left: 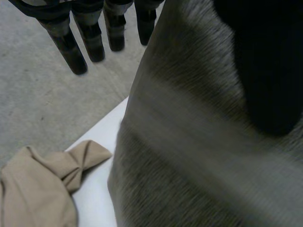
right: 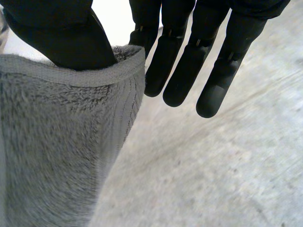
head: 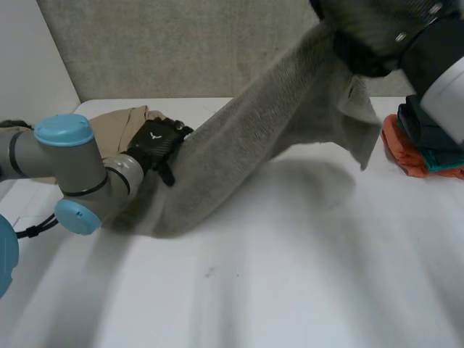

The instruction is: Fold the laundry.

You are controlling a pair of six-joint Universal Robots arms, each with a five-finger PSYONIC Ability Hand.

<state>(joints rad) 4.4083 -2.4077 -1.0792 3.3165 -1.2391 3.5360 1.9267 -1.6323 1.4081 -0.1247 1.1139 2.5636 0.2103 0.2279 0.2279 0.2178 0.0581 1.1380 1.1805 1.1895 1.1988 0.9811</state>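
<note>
A: What takes up the most room?
B: The white surface (head: 290, 290). Its near half, in front of the towel, is open. Its far edge meets a grey wall (head: 181, 51).
A: And the towel?
B: The grey towel (head: 275, 130) slants across the far half, high at the right and low at the left, where its bottom fold touches the surface. A loose corner hangs free below the high end.
A: What crowds the edges?
B: A folded pile (head: 420, 152) sits at the right edge, near that hanging corner. A crumpled tan cloth (head: 116, 127) lies at the far left, and a strip of surface shows between it and the towel.
A: The hands?
B: The right robot hand (right: 189, 47) holds the towel's hemmed top edge aloft. Its thumb is clamped on the hem and the other fingers are straight. The left robot hand (left: 90, 38) is at the low end, wide open above the surface, with its thumb over the towel and its fingers straight along the side edge.
</note>
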